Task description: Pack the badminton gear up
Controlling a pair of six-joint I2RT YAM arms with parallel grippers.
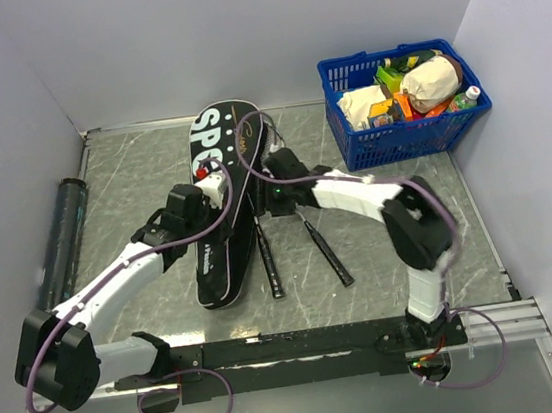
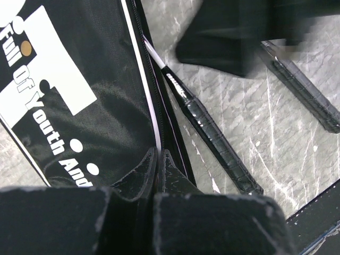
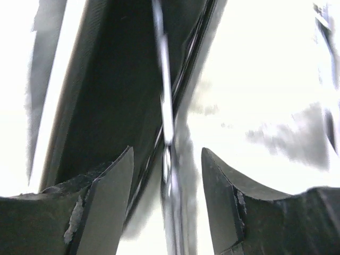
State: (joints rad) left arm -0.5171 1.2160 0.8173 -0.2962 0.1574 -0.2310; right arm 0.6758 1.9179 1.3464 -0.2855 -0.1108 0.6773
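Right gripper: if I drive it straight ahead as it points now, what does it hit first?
Probably the thin racket shaft, which lies between the right gripper's open fingers and runs on ahead. The black bag's edge is close on its left; the blurred view leaves depth unclear.

The top view is evenly lit from above and sharp, with only soft shadows on the counter (image 1: 132, 184). The left wrist view keeps the bag (image 2: 79, 106) and a racket handle (image 2: 212, 138) crisp, while a dark shape (image 2: 234, 37) at upper right smears. The right wrist view is overexposed — the counter is blown white and the racket shaft (image 3: 164, 95) is blurred.
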